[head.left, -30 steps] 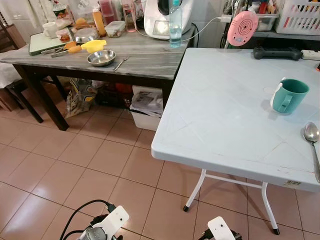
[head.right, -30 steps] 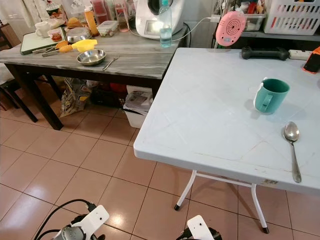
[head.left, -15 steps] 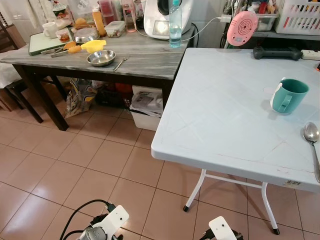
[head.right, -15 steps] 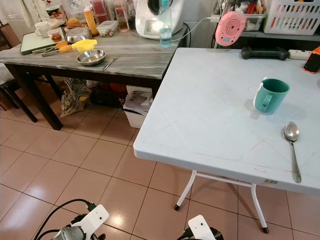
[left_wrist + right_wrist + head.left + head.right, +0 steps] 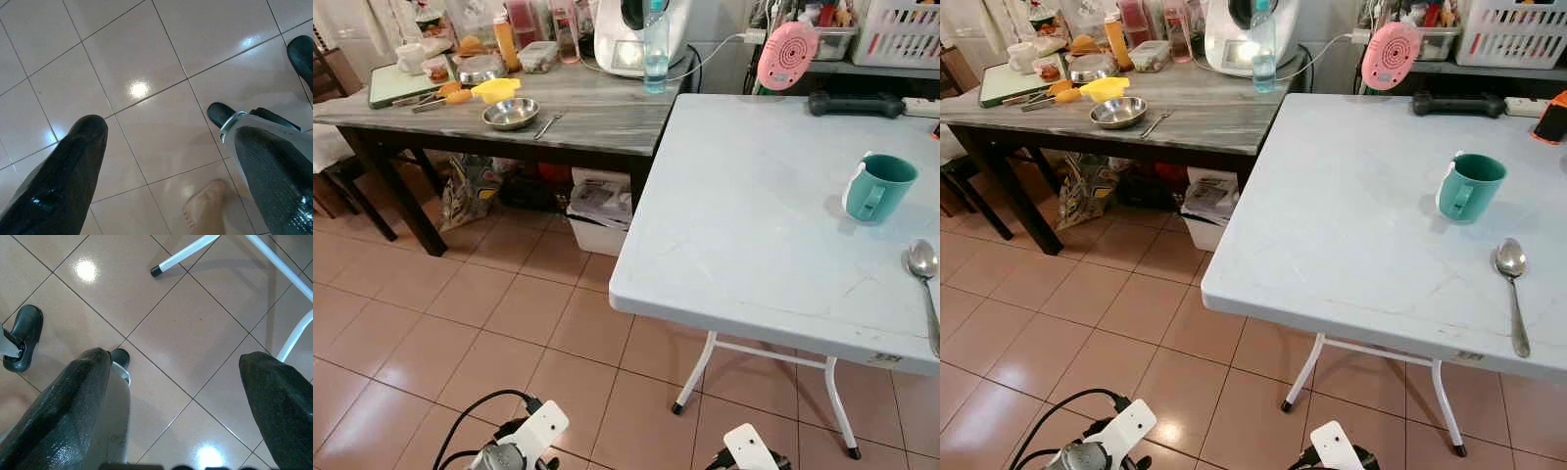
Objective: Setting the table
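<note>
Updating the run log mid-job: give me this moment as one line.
stage: facing white table | on it: teal mug, spoon | left gripper: open, idle | right gripper: open, idle

White table [image 5: 1351,245] w/ teal mug [image 5: 1469,186], spoon [image 5: 1513,289] nr right edge, steel bowl [image 5: 1118,112] on grey counter [image 5: 1205,113]

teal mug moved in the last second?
No. The teal mug stands in the same spot on the white table, just beyond the spoon, its handle toward the near edge as before.

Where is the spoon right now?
The spoon lies on the white table, at its near right edge, just in front of the teal mug.
</note>
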Available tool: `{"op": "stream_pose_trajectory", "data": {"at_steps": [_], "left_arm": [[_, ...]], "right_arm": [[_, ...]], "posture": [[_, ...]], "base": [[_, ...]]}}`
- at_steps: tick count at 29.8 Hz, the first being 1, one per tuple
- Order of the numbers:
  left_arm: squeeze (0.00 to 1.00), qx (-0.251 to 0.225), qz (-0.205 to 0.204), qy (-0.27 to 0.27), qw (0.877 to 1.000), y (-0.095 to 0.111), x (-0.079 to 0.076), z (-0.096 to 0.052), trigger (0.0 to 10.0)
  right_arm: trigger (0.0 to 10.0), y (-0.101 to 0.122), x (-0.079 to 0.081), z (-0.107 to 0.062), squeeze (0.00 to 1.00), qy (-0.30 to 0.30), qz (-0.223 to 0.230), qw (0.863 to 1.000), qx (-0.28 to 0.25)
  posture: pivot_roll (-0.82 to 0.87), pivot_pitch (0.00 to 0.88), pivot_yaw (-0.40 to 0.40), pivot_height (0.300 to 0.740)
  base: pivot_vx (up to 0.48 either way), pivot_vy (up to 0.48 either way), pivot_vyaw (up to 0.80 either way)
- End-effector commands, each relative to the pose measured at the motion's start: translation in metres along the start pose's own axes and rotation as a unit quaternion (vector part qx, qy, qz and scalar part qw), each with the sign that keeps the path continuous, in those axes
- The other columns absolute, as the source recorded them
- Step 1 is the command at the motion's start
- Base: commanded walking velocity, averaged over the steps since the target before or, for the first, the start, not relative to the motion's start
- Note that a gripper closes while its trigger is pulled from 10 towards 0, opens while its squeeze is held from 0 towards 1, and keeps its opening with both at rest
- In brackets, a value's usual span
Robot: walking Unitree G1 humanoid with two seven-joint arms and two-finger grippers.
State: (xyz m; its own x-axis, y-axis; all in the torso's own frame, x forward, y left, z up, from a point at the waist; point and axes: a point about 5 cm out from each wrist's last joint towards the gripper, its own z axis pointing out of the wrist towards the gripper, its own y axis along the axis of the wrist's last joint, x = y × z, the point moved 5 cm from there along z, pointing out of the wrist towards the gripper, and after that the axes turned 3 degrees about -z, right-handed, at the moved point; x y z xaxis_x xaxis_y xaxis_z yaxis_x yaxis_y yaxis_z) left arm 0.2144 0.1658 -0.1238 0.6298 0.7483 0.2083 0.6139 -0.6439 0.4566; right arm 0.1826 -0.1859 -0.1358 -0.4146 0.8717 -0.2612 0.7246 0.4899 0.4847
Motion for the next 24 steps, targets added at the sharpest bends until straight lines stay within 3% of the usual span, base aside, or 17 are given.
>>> {"op": "stream_pose_trajectory", "data": {"at_steps": [1, 8, 16, 24], "left_arm": [[0.0, 0.0, -0.002, -0.001, 1.0, 0.0, 0.002, 0.0, 10.0], [0.0, 0.003, -0.004, 0.005, 1.0, -0.002, 0.004, -0.001, 10.0], [0.0, -0.028, -0.098, 0.056, 0.993, -0.002, 0.012, -0.003, 10.0], [0.0, -0.052, -0.144, 0.082, 0.985, 0.0, 0.014, -0.004, 10.0]], "right_arm": [[10.0, -0.001, 0.002, 0.0, 0.0, 0.002, 0.006, 1.0, 0.003], [10.0, -0.003, 0.003, -0.001, 0.0, -0.002, 0.019, 1.0, 0.003], [10.0, 0.02, -0.007, -0.001, 0.0, -0.025, 0.07, 0.995, -0.062], [10.0, 0.039, -0.016, -0.005, 0.0, -0.036, 0.104, 0.986, -0.123]], "posture": [[-0.08, 0.0, 0.07, 0.74], [-0.08, 0.0, 0.072, 0.74], [-0.07, 0.0, 0.058, 0.74], [-0.06, 0.0, 0.047, 0.74]], "base": [[0.0, 0.0, 0.0], [0.0, 0.0, 0.0], [0.0, 0.0, 0.0], [0.0, 0.0, 0.0]]}}
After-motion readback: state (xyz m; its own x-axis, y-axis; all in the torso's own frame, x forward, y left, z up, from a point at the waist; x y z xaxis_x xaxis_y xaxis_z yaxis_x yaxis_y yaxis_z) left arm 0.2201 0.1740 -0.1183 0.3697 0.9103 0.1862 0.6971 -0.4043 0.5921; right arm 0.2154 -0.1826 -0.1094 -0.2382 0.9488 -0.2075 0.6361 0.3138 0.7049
